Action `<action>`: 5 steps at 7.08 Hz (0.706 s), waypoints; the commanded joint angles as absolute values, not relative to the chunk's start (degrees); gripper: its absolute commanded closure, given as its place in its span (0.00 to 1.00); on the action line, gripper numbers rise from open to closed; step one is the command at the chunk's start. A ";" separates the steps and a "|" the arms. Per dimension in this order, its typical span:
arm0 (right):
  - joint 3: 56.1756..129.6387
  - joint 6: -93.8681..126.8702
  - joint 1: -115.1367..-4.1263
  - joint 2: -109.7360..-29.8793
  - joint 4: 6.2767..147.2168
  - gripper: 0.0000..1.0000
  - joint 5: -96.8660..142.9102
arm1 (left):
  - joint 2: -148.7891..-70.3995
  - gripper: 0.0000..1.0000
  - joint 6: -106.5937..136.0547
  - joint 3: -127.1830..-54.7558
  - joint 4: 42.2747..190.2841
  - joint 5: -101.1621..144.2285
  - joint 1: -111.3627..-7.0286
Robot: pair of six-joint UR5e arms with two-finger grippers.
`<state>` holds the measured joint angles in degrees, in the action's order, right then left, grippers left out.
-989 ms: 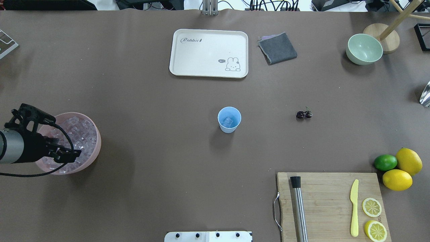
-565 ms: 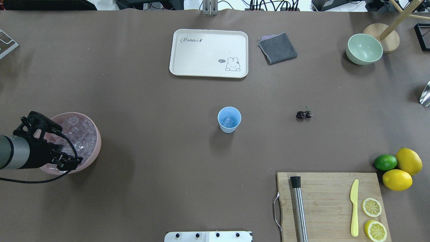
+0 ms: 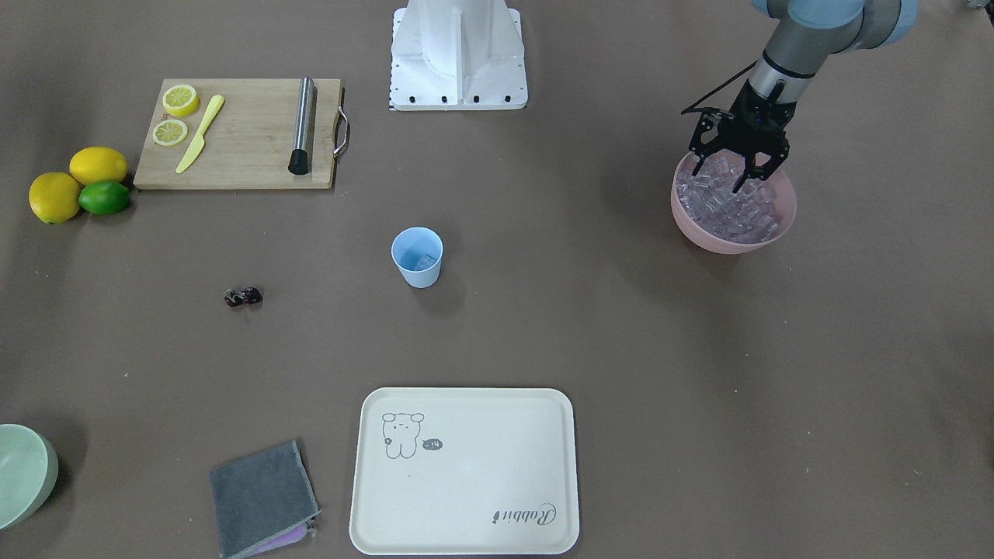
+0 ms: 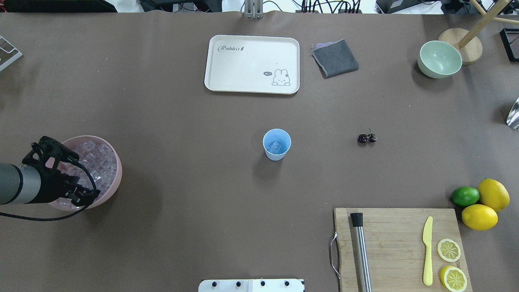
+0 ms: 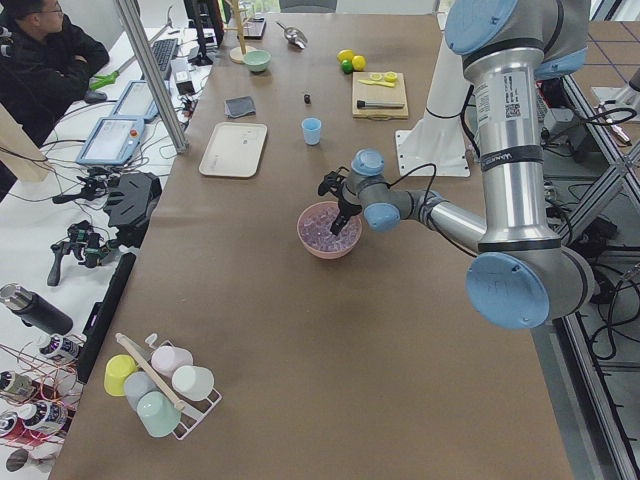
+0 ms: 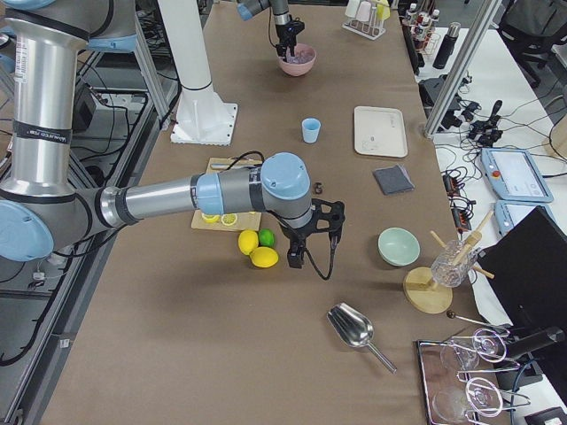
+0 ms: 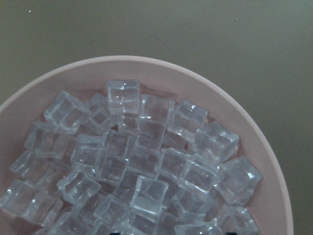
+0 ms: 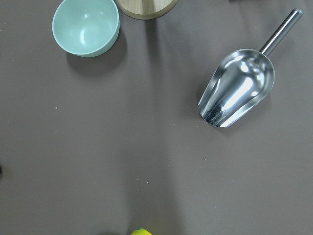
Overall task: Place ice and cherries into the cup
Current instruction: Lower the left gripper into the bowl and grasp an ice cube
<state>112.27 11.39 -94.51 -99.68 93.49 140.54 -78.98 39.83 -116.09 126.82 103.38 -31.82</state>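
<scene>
While the left gripper (image 3: 726, 175) hangs over the wide pink plastic bowl (image 3: 730, 239), its two fingers are spread apart and hold nothing. A cream bunny tray (image 4: 251, 65) and a folded grey cloth (image 4: 335, 57) lie past the small light blue plastic cup (image 4: 277, 153). The pink bowl is full of small clear ice cubes (image 7: 146, 161). The cup has some ice inside. The tiny dark purple cherries (image 4: 367, 138) lie on the table, well apart from the cup. The right gripper (image 6: 306, 243) is open and empty, high over the table.
</scene>
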 commanded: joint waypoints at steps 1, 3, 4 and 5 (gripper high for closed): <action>112.32 11.43 -94.66 -99.41 93.43 0.00 140.45 | -79.19 0.26 39.81 -116.02 126.83 103.45 -31.82; 112.15 11.43 -94.66 -99.05 93.43 0.00 140.45 | -80.50 0.27 39.81 -114.97 126.74 103.80 -31.73; 112.06 11.43 -94.66 -98.88 93.51 0.00 140.45 | -80.94 0.27 39.81 -114.44 126.74 104.67 -31.73; 112.06 11.43 -94.66 -98.79 93.52 0.00 140.45 | -80.95 0.27 39.81 -114.69 126.74 104.85 -31.73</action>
